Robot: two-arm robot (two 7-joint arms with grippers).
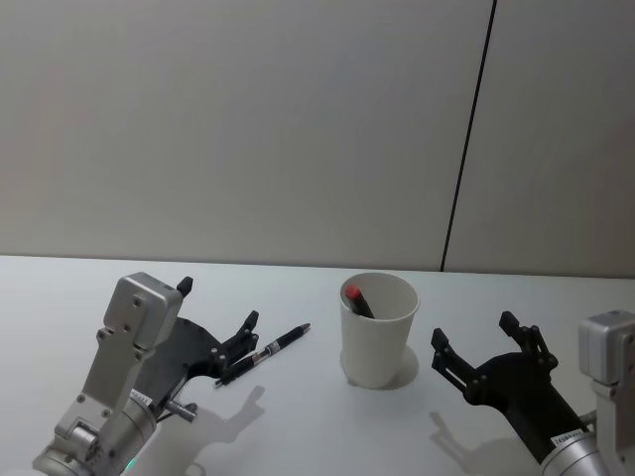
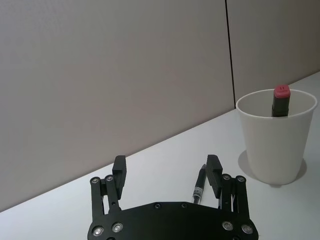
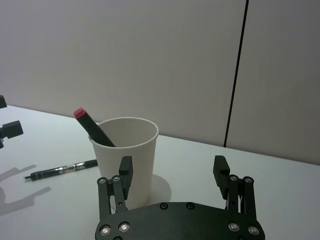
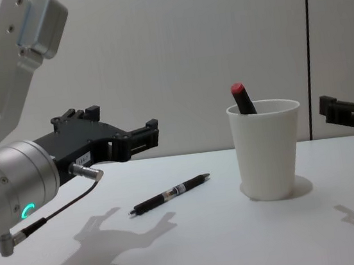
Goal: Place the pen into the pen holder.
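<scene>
Left pincer (image 1: pixel 216 302) released short of pen (image 1: pixel 266 352), left of desk (image 1: pixel 298 436) centre; misaligned, closing now would not grip pen. Right pincer (image 1: pixel 474 331) released, idle toward right edge

place: lab or office — bare white table (image 1: pixel 317 436) | plain panel wall (image 1: pixel 248 119)

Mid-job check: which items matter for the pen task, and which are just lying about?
Job: black pen; pen holder; left end effector, open beside the pen.
Just there: red-capped marker already in the holder; right end effector, open, parked right of the holder.
</scene>
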